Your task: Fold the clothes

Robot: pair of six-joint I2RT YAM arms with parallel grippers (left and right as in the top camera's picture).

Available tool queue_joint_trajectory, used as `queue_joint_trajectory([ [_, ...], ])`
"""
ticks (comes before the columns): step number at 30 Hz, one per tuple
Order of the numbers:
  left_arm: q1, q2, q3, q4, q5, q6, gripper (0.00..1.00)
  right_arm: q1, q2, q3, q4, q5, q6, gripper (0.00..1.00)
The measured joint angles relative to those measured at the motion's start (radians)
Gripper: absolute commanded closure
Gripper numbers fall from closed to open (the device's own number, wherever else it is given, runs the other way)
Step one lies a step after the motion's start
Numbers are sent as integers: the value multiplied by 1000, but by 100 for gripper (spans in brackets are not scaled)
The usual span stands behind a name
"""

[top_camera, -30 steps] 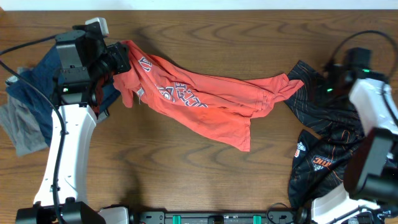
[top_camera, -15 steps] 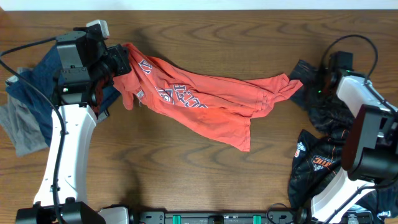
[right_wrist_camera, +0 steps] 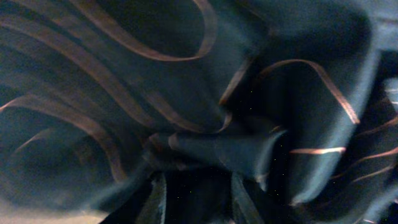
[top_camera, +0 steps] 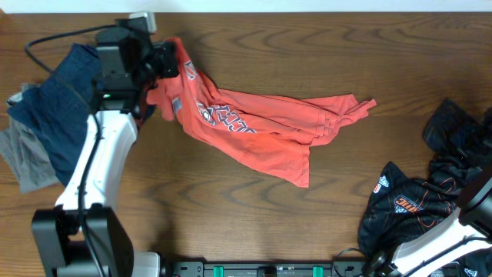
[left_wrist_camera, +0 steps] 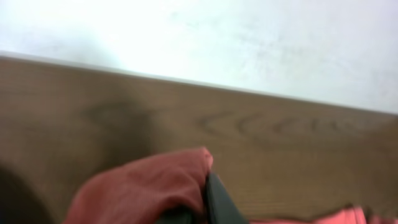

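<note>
On my overhead feed the left claw (top_camera: 163,63) sits at the far left of the table (top_camera: 231,223), clamped together on one end of the coral-red T-shirt (top_camera: 261,127); my left wrist feed shows a bunch of that red cloth right against the claw's dark finger (left_wrist_camera: 216,200). From that grip the T-shirt runs rightward across the middle of the table, rumpled and twisted; its navy-and-white lettering faces up near the left end, its right tip lies free on the wood, and one flap spreads toward the near side. A blue garment (top_camera: 54,108) and a grey cloth (top_camera: 27,165) are heaped at the left edge, beside the left arm. A black jersey (top_camera: 407,204) with orange trim lies crumpled at the right, well apart from the T-shirt. The right claw (right_wrist_camera: 198,199) shows only on its own wrist feed; its fingers (right_wrist_camera: 155,198) stand apart, with dark, orange-striped cloth bunched just ahead of them; I cannot tell whether they touch it.
</note>
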Motion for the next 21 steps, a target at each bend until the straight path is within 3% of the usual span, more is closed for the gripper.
queue_joint_trajectory([
  [6, -7, 24, 44, 98, -66, 0, 94, 76, -147, 11, -11, -149, -53, 55],
  [7, -7, 24, 64, 93, -77, 0, 77, 99, -175, 14, -17, -170, -64, 54],
  [8, -7, 24, 80, 84, -80, 4, 47, 122, -201, 18, -27, -192, -75, 54],
  [9, -7, 24, 101, 56, -80, 2, 2, 146, -220, 23, -37, -211, -83, 54],
  [11, -7, 23, 125, -34, -70, 0, 2, 196, -242, 30, -64, -247, -104, 54],
  [18, -8, 21, 127, -628, 14, -3, 2, 391, -234, 29, -125, -304, -195, 53],
  [21, -14, 21, 127, -789, 60, -3, 2, 462, -234, 29, -135, -306, -212, 52],
])
